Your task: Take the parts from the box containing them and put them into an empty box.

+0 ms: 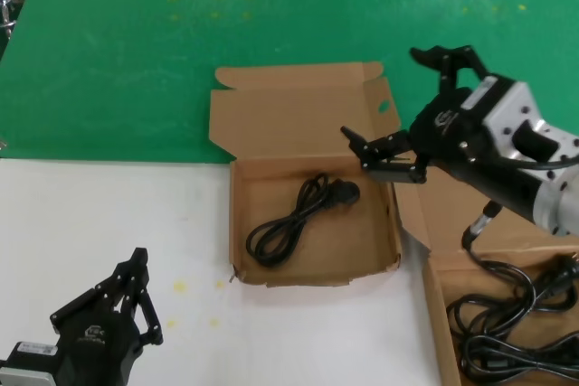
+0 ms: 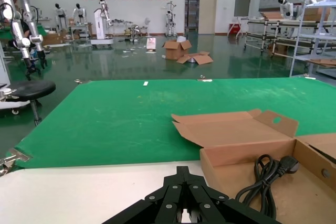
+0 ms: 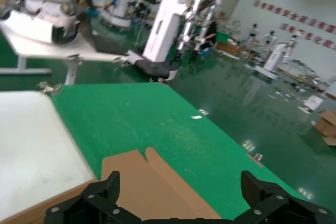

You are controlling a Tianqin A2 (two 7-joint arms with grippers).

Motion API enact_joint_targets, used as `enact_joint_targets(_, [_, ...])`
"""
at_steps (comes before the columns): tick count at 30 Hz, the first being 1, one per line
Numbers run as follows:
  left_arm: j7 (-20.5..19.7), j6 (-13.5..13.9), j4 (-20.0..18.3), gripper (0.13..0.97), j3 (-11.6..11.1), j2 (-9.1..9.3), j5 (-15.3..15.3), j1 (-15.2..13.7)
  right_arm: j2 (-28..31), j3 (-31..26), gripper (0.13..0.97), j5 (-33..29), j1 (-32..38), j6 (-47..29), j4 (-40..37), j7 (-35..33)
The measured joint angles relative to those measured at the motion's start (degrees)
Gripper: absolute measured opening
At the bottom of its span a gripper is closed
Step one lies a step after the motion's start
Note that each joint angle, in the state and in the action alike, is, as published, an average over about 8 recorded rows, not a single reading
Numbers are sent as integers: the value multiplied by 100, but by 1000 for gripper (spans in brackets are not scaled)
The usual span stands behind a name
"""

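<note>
The box with the oval hole in its side flap (image 1: 242,223) stands open at the centre, and one black power cord (image 1: 298,217) lies looped in it. The box holding several more cords (image 1: 438,318) is at the lower right, with the cords (image 1: 511,309) tangled inside. My right gripper (image 1: 382,94) is open and empty, hovering above the right rear corner of the centre box. In the right wrist view its fingers (image 3: 111,181) spread wide over the brown lid (image 3: 152,187). My left gripper (image 1: 138,257) is shut and parked at the lower left. The left wrist view shows the centre box (image 2: 226,157) and its cord (image 2: 268,174).
A green mat (image 1: 271,15) covers the far half of the table and a white surface (image 1: 99,223) the near half. The centre box's lid (image 1: 289,115) lies back on the mat. The two boxes stand close side by side.
</note>
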Motion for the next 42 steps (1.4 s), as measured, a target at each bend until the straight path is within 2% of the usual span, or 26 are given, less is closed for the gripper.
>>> enact_joint_targets(10, [0,0,0,143,0,0,0,0,-30,176,872,103,-224,183,116,42])
enact_joint_targets(14, [0,0,0,150,0,0,0,0,-30,180,901,126,-245,203,115,29])
enact_joint_targets(19, [0,0,0,202,0,0,0,0,-30,210,950,280,-381,333,104,-70])
enact_joint_targets(23, [0,0,0,233,0,0,0,0,-29,251,956,498,-567,515,88,-214])
enact_joint_targets(31, [0,0,0,381,0,0,0,0,-26,350,966,1021,-1021,953,51,-556])
enact_joint_targets(35, [0,0,0,381,0,0,0,0,-25,402,966,1295,-1260,1183,31,-734])
enact_joint_targets(42, [0,0,0,566,0,0,-1,0,-24,492,966,1774,-1672,1583,-3,-1046])
